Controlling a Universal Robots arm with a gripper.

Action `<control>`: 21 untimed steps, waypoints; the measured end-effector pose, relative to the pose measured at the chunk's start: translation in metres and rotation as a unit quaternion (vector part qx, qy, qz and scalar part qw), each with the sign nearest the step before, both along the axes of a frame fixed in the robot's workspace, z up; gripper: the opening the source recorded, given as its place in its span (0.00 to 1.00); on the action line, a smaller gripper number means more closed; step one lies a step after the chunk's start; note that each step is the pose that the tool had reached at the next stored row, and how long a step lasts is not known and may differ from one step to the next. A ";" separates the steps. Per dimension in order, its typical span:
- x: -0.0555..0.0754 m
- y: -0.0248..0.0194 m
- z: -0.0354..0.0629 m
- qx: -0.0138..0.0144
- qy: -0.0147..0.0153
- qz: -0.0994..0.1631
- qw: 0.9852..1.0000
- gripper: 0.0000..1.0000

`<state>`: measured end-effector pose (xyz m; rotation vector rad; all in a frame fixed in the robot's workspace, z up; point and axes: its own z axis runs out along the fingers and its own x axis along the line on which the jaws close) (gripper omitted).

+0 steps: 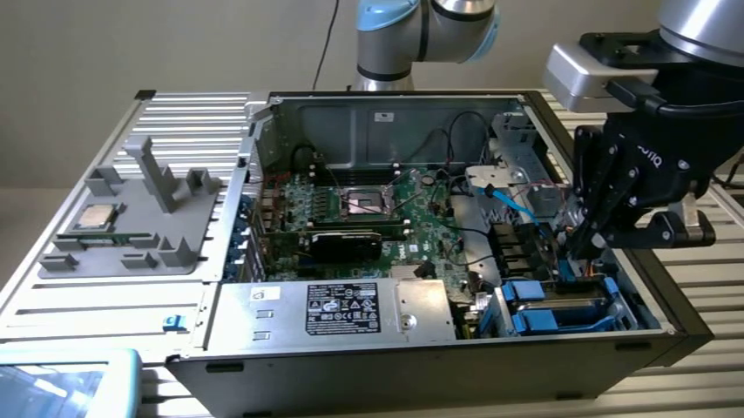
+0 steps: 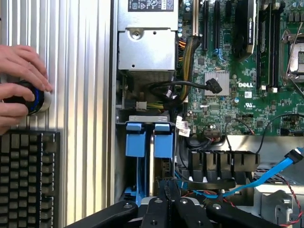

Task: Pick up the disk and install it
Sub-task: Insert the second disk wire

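The disk, a flat drive in a bright blue plastic bracket [image 1: 556,306], sits on edge in the drive bay at the lower right of the open black computer case [image 1: 419,357] in the exterior view; in the wrist view its blue bracket tabs [image 2: 148,140] stand side by side just below centre. The black robot gripper [image 1: 578,252] reaches down into that bay, its fingers drawn fully together at the bracket's edge; they hold nothing. Beside the bay lies the silver power supply box with a black label [image 1: 340,308], and behind it the green motherboard [image 1: 372,218]. At the wrist view's left edge, a person's hand [image 2: 21,78] rests on a round black knob [image 2: 28,97] above a dark keyboard [image 2: 28,178].
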<state>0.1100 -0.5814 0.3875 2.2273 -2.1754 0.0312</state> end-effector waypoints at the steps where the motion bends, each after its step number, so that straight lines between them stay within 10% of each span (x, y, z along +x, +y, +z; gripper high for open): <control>1: 0.000 0.0001 -0.0001 0.000 0.000 0.009 1.000 0.11; 11: 0.000 0.0001 -0.0015 0.000 0.000 0.100 0.995 0.11; 21: 0.000 0.0001 -0.0038 0.000 0.000 0.190 0.982 0.11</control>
